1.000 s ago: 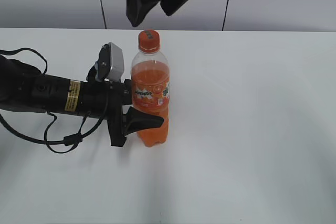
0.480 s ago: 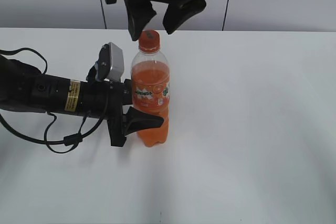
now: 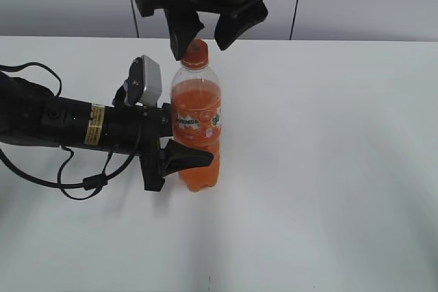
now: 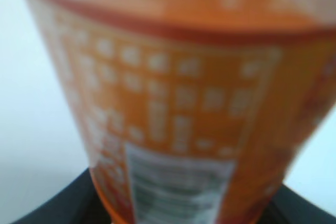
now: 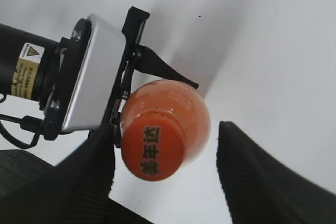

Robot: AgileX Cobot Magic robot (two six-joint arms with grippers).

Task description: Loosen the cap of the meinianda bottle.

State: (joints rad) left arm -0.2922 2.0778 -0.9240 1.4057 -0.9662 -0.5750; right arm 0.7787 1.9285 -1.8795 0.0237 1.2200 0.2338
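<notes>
The meinianda bottle (image 3: 198,135) stands upright on the white table, full of orange drink, with an orange label band. My left gripper (image 3: 183,143) is shut on its lower body from the left; the bottle's label (image 4: 178,124) fills the left wrist view, blurred. The orange cap (image 3: 195,52) sits on the neck. My right gripper (image 3: 205,32) hangs open from above, one finger on each side of the cap. In the right wrist view the cap (image 5: 153,150) lies nearer the left finger, with a gap to the right finger of the right gripper (image 5: 165,166).
The white table (image 3: 328,169) spreads to the right and front of the bottle. The left arm and its cables (image 3: 61,135) lie across the table's left side. A grey wall with dark seams stands behind.
My right gripper has come down from above the bottle until its open fingers flank the cap. The left gripper and the bottle have not moved.
</notes>
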